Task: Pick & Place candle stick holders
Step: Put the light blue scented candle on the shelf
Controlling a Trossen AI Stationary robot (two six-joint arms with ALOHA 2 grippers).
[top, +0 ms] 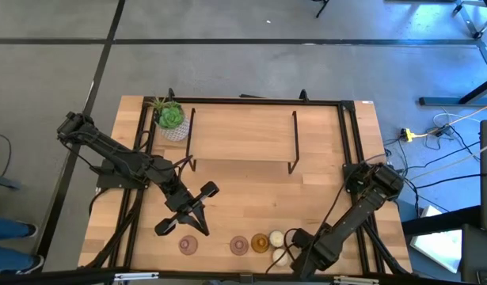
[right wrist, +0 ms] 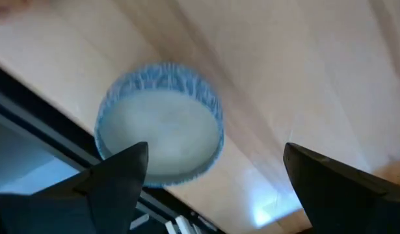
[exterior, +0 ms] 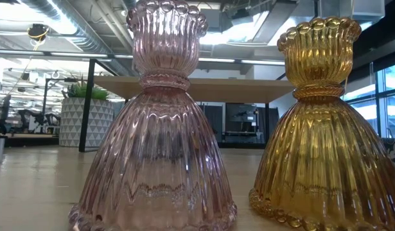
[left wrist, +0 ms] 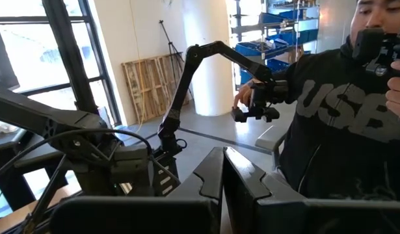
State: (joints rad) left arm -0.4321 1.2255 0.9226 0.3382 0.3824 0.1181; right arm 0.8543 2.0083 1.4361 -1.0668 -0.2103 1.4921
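Near the table's front edge stand two pink glass holders (top: 188, 245) (top: 239, 245), an amber one (top: 260, 242) and two cream-white votives (top: 276, 237) (top: 280, 255), all on their bases. The low view shows a pink holder (exterior: 155, 128) and the amber one (exterior: 325, 128) close up. My right gripper (top: 297, 242) is open just right of the votives. In its wrist view a round votive (right wrist: 160, 127) lies just beyond the open fingers (right wrist: 213, 175), nearer one finger. My left gripper (top: 199, 228) is shut and empty above the table, behind the left pink holder; its fingers (left wrist: 224, 162) point level toward the near side.
A green plant in a white pot (top: 170, 119) stands at the far left. Thin black upright bars (top: 192, 138) (top: 294, 142) hold up a wooden shelf, and a black frame (top: 346, 134) runs near the edges of the wooden table. A person (left wrist: 343, 110) stands beyond the near edge.
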